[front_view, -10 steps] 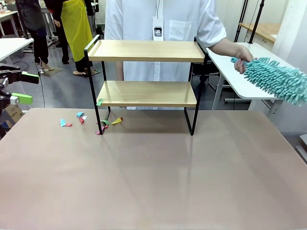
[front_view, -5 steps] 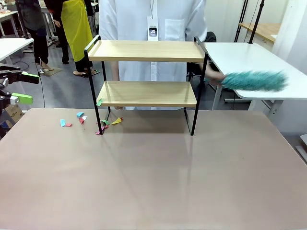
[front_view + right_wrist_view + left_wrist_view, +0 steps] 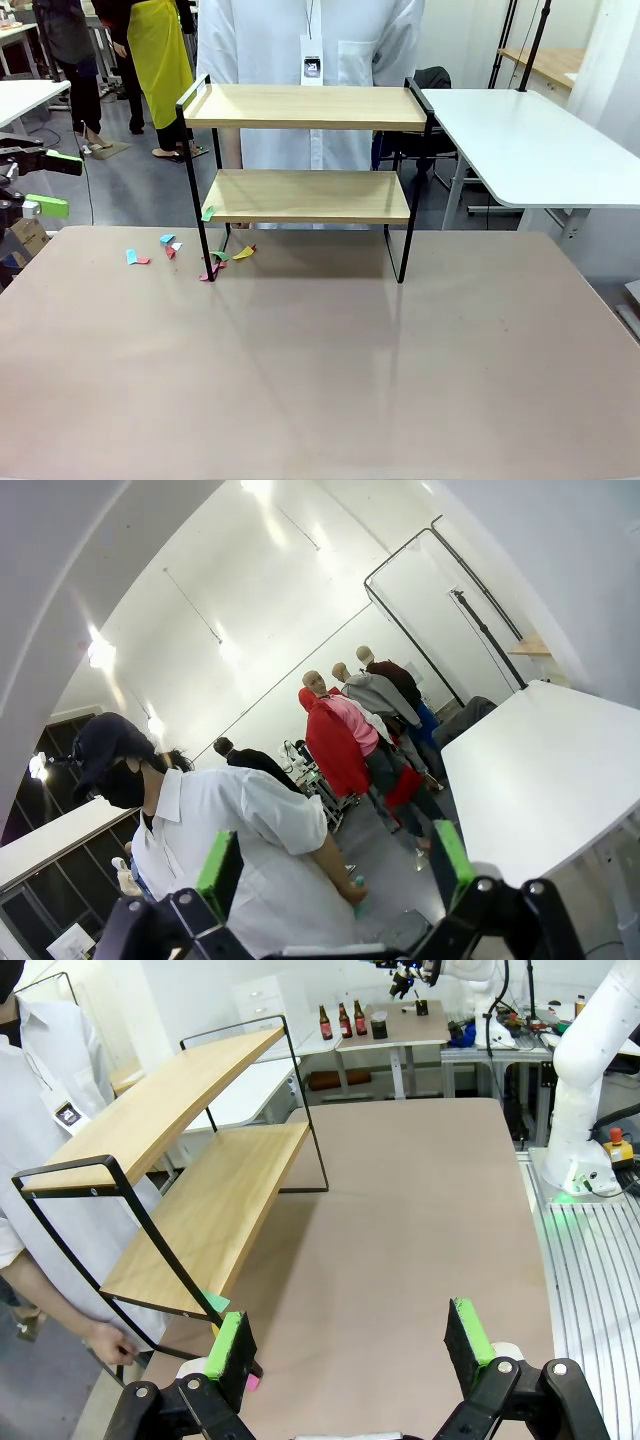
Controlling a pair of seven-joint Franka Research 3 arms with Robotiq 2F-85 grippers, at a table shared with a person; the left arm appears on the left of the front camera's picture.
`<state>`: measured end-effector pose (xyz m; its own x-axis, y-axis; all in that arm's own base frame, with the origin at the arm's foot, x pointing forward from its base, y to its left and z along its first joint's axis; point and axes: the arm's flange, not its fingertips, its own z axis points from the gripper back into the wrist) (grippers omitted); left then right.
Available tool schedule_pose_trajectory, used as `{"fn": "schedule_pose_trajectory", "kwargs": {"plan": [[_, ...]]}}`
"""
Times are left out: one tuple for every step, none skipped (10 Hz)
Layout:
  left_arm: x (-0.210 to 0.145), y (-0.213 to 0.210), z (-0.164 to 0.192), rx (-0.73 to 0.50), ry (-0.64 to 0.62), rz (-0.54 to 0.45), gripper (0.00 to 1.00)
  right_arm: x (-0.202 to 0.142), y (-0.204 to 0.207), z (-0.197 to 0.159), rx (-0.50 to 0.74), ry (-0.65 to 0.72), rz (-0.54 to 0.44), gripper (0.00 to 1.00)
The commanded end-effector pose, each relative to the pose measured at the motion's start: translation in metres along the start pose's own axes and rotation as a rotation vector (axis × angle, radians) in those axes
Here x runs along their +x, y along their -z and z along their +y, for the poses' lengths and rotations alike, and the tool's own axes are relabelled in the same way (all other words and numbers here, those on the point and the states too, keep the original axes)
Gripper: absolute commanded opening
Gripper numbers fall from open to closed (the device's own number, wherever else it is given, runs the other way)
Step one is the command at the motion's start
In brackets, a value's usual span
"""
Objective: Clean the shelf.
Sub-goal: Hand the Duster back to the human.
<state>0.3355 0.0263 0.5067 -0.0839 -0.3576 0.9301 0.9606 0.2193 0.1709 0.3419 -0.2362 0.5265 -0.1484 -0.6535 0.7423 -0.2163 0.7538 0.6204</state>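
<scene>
Left of the shelf [image 3: 305, 165], at the picture's edge, your left gripper [image 3: 40, 183] hangs off the table with its green pads spread wide and nothing between them; in its wrist view the gripper [image 3: 350, 1345] looks along the tabletop toward the shelf's near end, a fair standby pose for a reach, in my judgement; just left of the shelf's left legs a scatter of coloured paper scraps [image 3: 170, 250] lies on the table [image 3: 320, 380], and one green scrap [image 3: 208, 213] clings to the left end of the lower board, likely what you must clear; the shelf itself stands upright at the table's far middle, both wooden boards otherwise bare; directly behind it a person in a white shirt [image 3: 310, 60] stands close; your right gripper [image 3: 330, 865] points up and away from the shelf toward the room, fingers apart and empty, so you'd need to turn it before it helps.
</scene>
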Motion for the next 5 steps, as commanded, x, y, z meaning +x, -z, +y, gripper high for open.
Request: {"fn": "schedule_pose_trajectory", "kwargs": {"plan": [[0.0024, 0.0005, 0.0010, 0.008, 0.007, -0.031, 1.00, 0.0012, -0.0011, 0.0006, 0.004, 0.004, -0.008, 1.00], [0.0024, 0.0005, 0.0010, 0.008, 0.007, -0.031, 1.00, 0.0012, -0.0011, 0.0006, 0.004, 0.004, -0.008, 1.00], [0.0024, 0.0005, 0.0010, 0.008, 0.007, -0.031, 1.00, 0.0012, -0.0011, 0.0006, 0.004, 0.004, -0.008, 1.00], [0.0024, 0.0005, 0.0010, 0.008, 0.007, -0.031, 1.00, 0.0012, -0.0011, 0.0006, 0.004, 0.004, -0.008, 1.00], [0.0024, 0.0005, 0.0010, 0.008, 0.007, -0.031, 1.00, 0.0012, -0.0011, 0.0006, 0.004, 0.004, -0.008, 1.00]]}}
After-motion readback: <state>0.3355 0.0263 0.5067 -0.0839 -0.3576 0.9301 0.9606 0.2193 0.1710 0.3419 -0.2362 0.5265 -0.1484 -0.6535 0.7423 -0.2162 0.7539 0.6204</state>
